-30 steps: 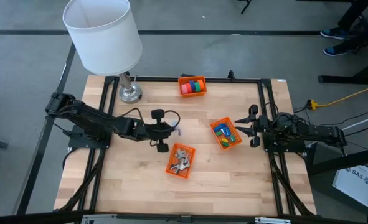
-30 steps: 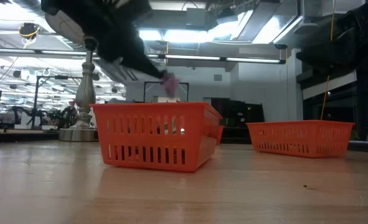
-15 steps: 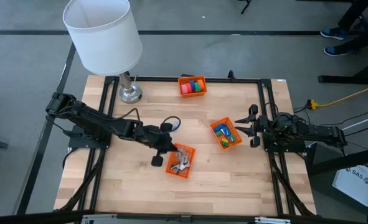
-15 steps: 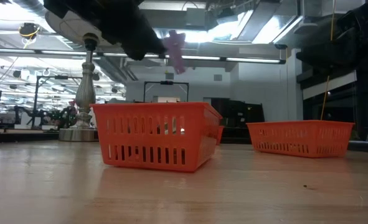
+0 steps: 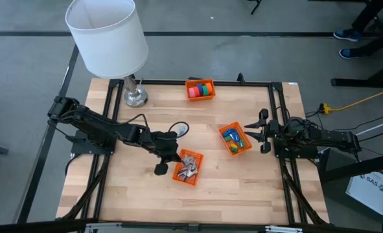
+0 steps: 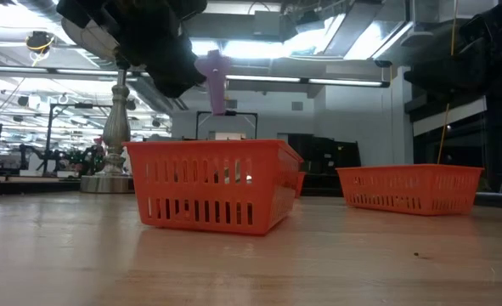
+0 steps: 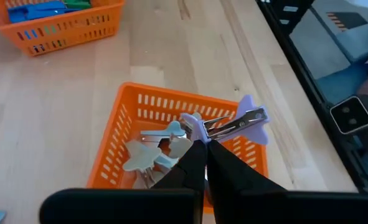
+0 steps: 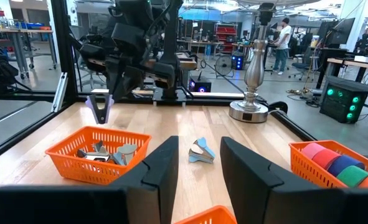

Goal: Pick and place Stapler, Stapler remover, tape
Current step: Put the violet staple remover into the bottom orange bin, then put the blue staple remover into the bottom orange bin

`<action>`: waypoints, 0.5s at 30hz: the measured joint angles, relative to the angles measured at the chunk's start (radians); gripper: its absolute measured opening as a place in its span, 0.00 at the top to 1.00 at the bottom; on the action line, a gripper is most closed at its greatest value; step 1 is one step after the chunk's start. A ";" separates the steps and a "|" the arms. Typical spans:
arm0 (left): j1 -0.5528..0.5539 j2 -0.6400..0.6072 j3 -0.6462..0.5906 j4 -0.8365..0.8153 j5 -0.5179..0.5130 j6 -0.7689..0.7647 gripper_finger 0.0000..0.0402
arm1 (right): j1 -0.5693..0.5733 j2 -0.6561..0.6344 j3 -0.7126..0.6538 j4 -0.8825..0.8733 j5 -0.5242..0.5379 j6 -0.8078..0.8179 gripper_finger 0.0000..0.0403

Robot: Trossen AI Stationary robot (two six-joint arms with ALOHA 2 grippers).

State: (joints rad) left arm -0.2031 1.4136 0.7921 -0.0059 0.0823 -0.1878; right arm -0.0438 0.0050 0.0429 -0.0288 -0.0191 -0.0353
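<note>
Moving from left to right across a wooden table seen from above: a lamp [image 5: 107,35] with a white shade is standing at the far left corner, out of the working area. The left gripper [image 5: 172,155] is reaching in over the near basket [image 5: 197,171], its fingers pinched tight on a purple staple remover [image 7: 246,121]; the low view is showing that remover [image 6: 212,81] hanging above the basket rim, not yet inside, which suggests it is being carried there for sorting. Several grey staple removers [image 7: 159,149] are already lying in that basket, so like items seem to be gathering together. One more blue staple remover [image 8: 201,151] is sitting loose on the bare wood beyond it. At the far edge, a second basket [image 5: 192,83] is holding the rolls of tape [image 5: 201,89] side by side. Further right, a third basket [image 5: 223,129] is holding small blue, green and yellow pieces [image 5: 234,140]. The right gripper [image 5: 264,134] is waiting at the right edge just beside that basket, its fingers standing partly apart with nothing between them.
</note>
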 joint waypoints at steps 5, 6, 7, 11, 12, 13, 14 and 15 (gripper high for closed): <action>0.000 0.000 0.000 0.000 0.003 -0.010 0.95 | 0.000 0.000 0.000 0.000 0.000 0.000 0.69; 0.000 0.000 0.000 0.001 0.004 -0.013 0.94 | 0.000 0.000 0.000 0.000 0.000 0.000 0.69; 0.000 0.000 0.000 0.001 0.004 -0.020 0.93 | 0.000 0.000 0.000 0.000 0.000 0.000 0.69; 0.000 0.000 0.000 0.001 0.004 -0.060 0.88 | 0.000 0.000 0.000 0.000 0.000 0.000 0.69; 0.000 0.000 0.000 0.001 0.004 -0.062 0.87 | 0.000 0.000 0.000 0.000 0.000 0.000 0.69; 0.000 0.000 0.000 0.001 0.004 -0.062 0.85 | 0.000 0.000 0.000 0.000 0.000 0.000 0.69; 0.000 0.000 0.000 0.001 0.004 -0.062 0.84 | 0.000 0.000 0.000 0.000 0.000 0.000 0.69; 0.001 0.000 0.000 0.001 0.004 -0.062 0.83 | 0.000 0.000 0.000 0.000 0.000 0.000 0.69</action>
State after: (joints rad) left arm -0.2025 1.4136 0.7921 -0.0051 0.0864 -0.2497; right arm -0.0437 0.0051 0.0429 -0.0291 -0.0192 -0.0353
